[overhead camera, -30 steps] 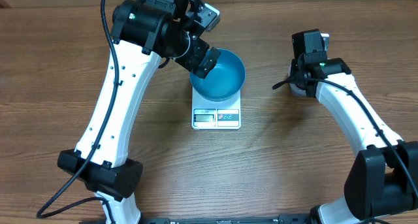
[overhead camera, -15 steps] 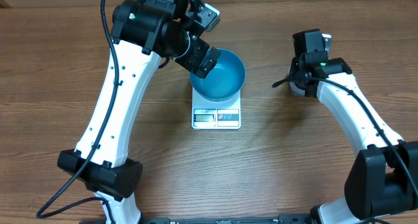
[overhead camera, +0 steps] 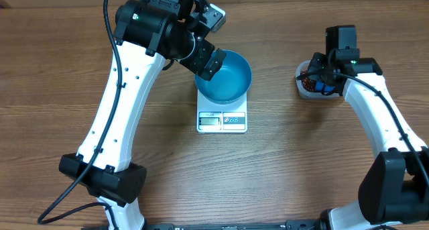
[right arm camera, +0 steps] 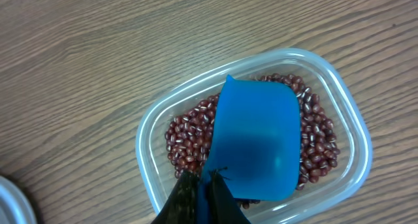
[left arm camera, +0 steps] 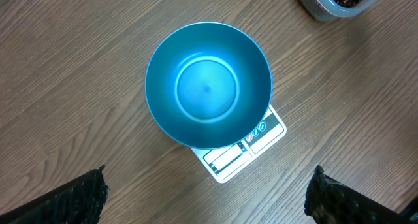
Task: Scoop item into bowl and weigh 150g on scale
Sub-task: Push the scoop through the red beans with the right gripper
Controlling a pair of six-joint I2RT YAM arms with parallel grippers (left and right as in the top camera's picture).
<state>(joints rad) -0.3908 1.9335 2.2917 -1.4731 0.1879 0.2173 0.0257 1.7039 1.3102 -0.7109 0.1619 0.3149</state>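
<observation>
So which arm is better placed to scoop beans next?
Right. Its end effector grips the scoop over the beans in the tub; the left end effector hangs open above the empty bowl.

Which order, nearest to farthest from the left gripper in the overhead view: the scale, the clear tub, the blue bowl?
1. Blue bowl, directly beside the left gripper.
2. Scale, under the bowl, display edge toward the robot.
3. Clear tub, far off on the right arm's side.

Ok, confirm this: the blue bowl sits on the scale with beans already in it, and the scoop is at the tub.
Wrong: the bowl on the scale is empty, per the left wrist view. The scoop is at the tub.
</observation>
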